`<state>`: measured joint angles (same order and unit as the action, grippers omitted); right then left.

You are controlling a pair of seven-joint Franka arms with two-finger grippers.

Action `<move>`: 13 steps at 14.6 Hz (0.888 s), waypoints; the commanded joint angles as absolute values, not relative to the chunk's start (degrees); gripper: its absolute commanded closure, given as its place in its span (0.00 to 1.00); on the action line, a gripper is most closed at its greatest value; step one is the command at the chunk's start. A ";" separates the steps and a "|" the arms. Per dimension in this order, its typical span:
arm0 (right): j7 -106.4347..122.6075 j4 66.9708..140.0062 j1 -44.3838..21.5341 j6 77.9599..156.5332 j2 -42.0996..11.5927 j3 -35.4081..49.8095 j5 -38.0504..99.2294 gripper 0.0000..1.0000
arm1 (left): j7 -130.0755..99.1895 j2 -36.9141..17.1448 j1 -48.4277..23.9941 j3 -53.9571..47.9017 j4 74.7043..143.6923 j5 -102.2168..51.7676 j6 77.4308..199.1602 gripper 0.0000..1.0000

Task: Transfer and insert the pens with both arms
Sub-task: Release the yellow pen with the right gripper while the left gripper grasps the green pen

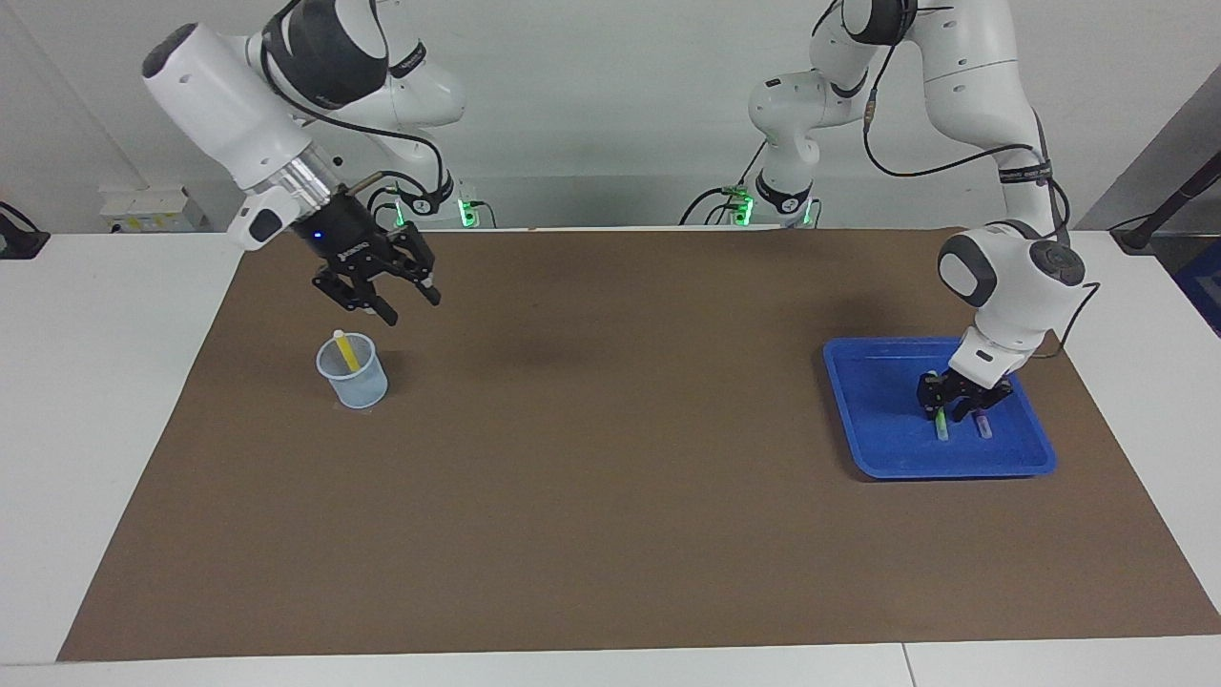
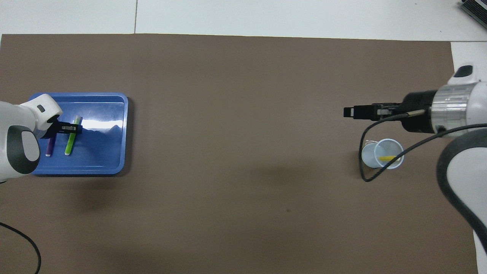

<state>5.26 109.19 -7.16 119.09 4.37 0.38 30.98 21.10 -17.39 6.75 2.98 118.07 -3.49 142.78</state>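
A yellow pen (image 1: pixel 350 355) stands tilted in a clear plastic cup (image 1: pixel 353 377) toward the right arm's end of the table; pen (image 2: pixel 388 157) and cup (image 2: pixel 383 154) also show in the overhead view. My right gripper (image 1: pixel 408 307) (image 2: pixel 349 112) is open and empty, raised over the mat beside the cup. A green pen (image 1: pixel 941 426) and a purple pen (image 1: pixel 983 428) lie side by side in a blue tray (image 1: pixel 878 401). My left gripper (image 1: pixel 957 408) is down in the tray on the green pen (image 2: pixel 70 140), beside the purple pen (image 2: pixel 49 146).
A brown mat (image 1: pixel 610 477) covers the table. The blue tray (image 2: pixel 108 152) sits toward the left arm's end. A black cable (image 2: pixel 367 152) hangs from the right wrist over the cup in the overhead view.
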 commanded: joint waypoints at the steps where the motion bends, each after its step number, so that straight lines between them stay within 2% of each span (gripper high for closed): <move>1: -2.35 108.28 -11.58 122.15 3.43 0.44 34.36 0.32 | 21.45 -18.19 7.03 2.81 118.56 -2.46 144.32 1.00; 5: -8.17 108.28 -15.99 129.54 2.64 0.44 37.07 0.32 | 20.74 -18.19 6.77 2.81 117.87 -2.55 142.74 1.00; 13: -17.93 109.78 -21.18 132.80 3.34 0.44 40.96 0.31 | 8.72 -15.56 5.27 2.46 107.32 -3.34 121.22 1.00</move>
